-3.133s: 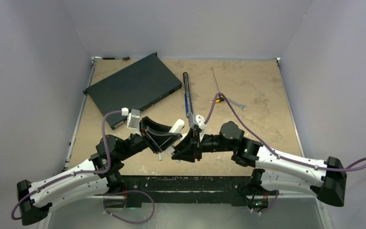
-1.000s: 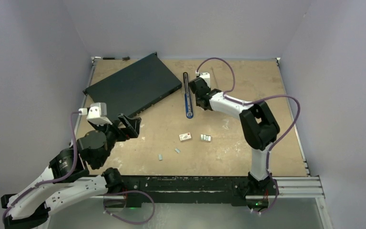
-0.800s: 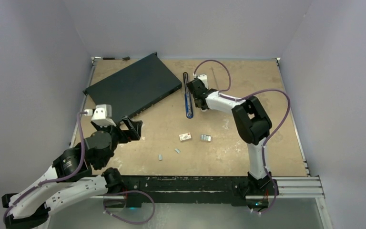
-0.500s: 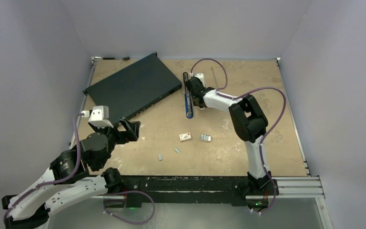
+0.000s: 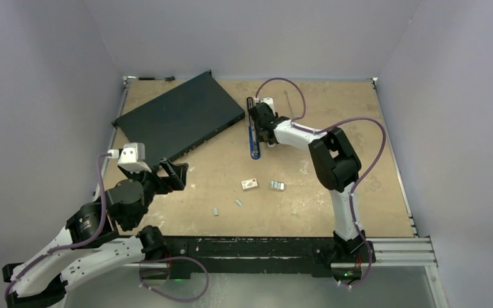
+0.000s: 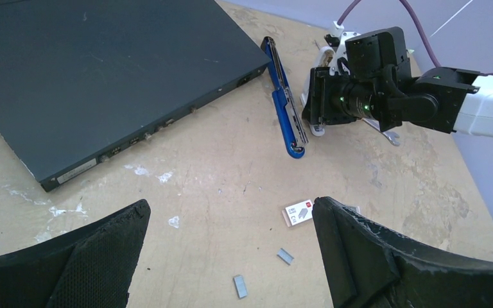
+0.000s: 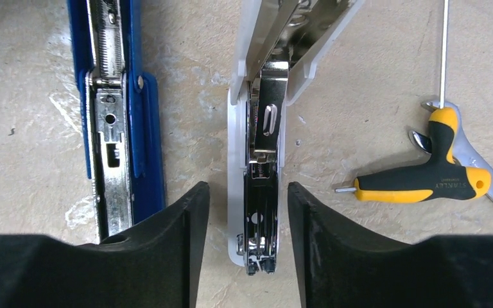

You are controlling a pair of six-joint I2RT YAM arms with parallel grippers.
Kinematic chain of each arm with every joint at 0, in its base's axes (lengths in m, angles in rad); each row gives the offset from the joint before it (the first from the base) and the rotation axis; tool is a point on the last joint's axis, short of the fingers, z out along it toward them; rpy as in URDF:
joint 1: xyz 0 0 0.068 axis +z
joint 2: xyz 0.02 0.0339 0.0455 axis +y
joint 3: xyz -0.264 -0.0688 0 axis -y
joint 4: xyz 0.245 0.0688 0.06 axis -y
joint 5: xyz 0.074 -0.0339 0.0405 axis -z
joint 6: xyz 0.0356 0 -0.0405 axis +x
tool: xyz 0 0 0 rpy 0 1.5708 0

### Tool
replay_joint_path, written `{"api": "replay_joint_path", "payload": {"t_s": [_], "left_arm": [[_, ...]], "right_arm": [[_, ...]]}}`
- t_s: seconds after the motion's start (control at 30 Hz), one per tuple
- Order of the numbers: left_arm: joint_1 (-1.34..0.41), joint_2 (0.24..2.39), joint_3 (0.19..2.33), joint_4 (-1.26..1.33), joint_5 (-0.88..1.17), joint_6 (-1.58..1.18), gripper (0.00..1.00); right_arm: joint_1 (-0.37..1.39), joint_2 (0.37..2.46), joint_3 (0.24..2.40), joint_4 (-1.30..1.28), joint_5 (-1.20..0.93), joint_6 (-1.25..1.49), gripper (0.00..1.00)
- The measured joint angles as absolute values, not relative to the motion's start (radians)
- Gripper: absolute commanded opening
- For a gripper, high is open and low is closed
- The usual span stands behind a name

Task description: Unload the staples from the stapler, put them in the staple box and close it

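A white stapler (image 7: 263, 128) with a chrome magazine lies on the table between the fingers of my right gripper (image 7: 247, 187). The jaws stand open, with a gap on each side of it. Beside it, a blue stapler (image 5: 251, 131) (image 7: 115, 109) (image 6: 285, 106) lies opened out flat. In the top view my right gripper (image 5: 260, 120) hides the white stapler. Loose staples (image 5: 216, 210) (image 6: 239, 286) lie on the near table, with more staples (image 5: 239, 203) (image 6: 285, 256) and a larger clump (image 5: 276, 185) nearby. My left gripper (image 5: 176, 173) (image 6: 230, 205) hovers wide open and empty at the left.
A flat black device (image 5: 180, 119) (image 6: 103, 77) fills the back left. A small white box (image 5: 250, 184) (image 6: 299, 212) lies near the staples. Right of the white stapler are a yellow-and-black hex key (image 7: 417, 183), a wrench (image 7: 488, 186) and a thin rod (image 5: 290, 106).
My right gripper has moved a long way and come down beside the blue stapler, and its jaws have widened round the white stapler. The left arm has moved away to the left and come down a little.
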State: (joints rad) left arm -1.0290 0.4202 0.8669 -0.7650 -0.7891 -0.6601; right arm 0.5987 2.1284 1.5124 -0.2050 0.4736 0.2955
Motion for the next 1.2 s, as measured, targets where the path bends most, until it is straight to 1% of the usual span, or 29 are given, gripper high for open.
{"api": "replay_joint_path", "payload": {"t_s": [0.27,0.53,0.63,0.7,0.93,1.07,1.2], "left_arm": [[-1.029,0.408,0.863,-0.766,-0.789,-0.660,0.96],[-1.029,0.407,0.863,-0.766,-0.789,-0.660,0.96],[-1.029,0.407,0.863,-0.766,-0.790,-0.661,0.96],[-1.029,0.407,0.863,-0.766,-0.792,-0.661,0.96],[-1.029,0.456,0.861,-0.771,-0.803,-0.663,0.96],[-1.029,0.484,0.861,-0.785,-0.806,-0.680,0.96],[-1.029,0.481,0.861,-0.796,-0.815,-0.699,0.96]], "right_arm": [[0.599,2.037,1.512,-0.228,0.467,0.297,0.59],[0.599,1.797,1.455,-0.234,0.449,0.316,0.61],[0.599,1.677,1.369,-0.226,0.435,0.338,0.61],[0.599,1.594,1.293,-0.223,0.417,0.355,0.63],[0.599,1.269,0.992,-0.233,0.266,0.428,0.67],[0.599,1.101,0.931,-0.257,0.181,0.484,0.69],[0.599,1.026,0.936,-0.278,0.129,0.523,0.70]]}}
